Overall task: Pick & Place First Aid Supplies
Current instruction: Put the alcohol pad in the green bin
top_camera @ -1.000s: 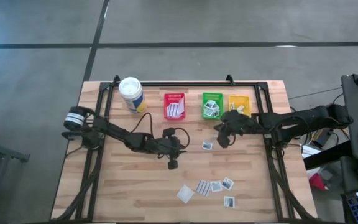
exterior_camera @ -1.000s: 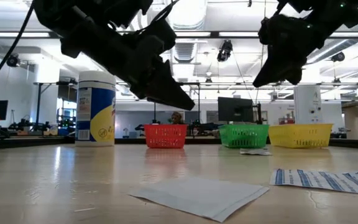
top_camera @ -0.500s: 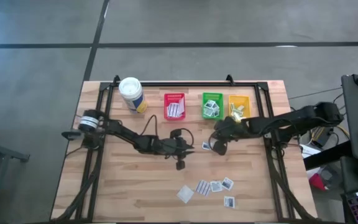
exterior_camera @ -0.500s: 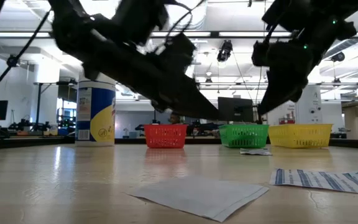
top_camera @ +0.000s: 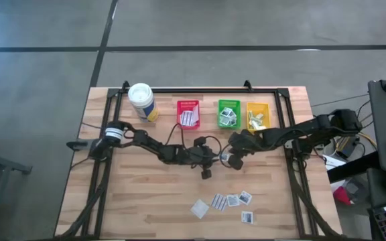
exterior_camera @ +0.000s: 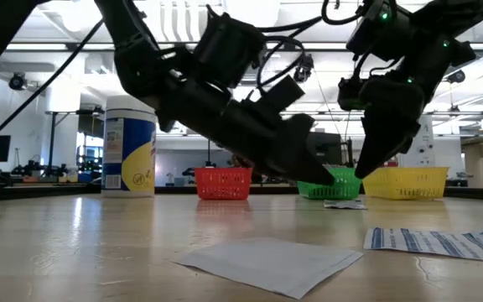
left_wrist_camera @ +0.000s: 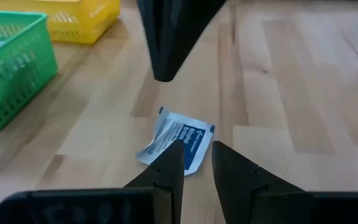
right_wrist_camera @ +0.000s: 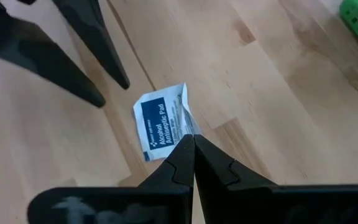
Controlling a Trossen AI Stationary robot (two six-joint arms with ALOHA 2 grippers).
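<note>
A small white packet (right_wrist_camera: 165, 121) printed "Alcohol Antiseptic Pad" on a dark-blue panel lies flat on the wooden bench (top_camera: 146, 201), in the middle region just in front of the green bin (top_camera: 228, 114). One corner of it is lifted slightly. Both arms meet over it.

The right pincer (right_wrist_camera: 193, 144) hangs just above the packet's edge with its fingers pressed together, holding nothing. The left pincer (left_wrist_camera: 197, 163) points down at the same packet from the other side; its two fingers stand a narrow gap apart with nothing between them, the tips just short of the packet. In the low view both dark arms slant down toward this spot, tips close to each other.

Nearer the front edge of the bench lie five more packets (top_camera: 224, 203), grouped loosely, some with dark-blue stripes.

Along the back of the bench stand three bins in a row: a red bin (top_camera: 187, 114) with striped packets in it, the green bin with several packets, and a yellow bin (top_camera: 258, 114) with some contents I cannot make out. Beside the red bin, toward the left arm's side, stands a white canister (top_camera: 141, 102) with a yellow label.
</note>
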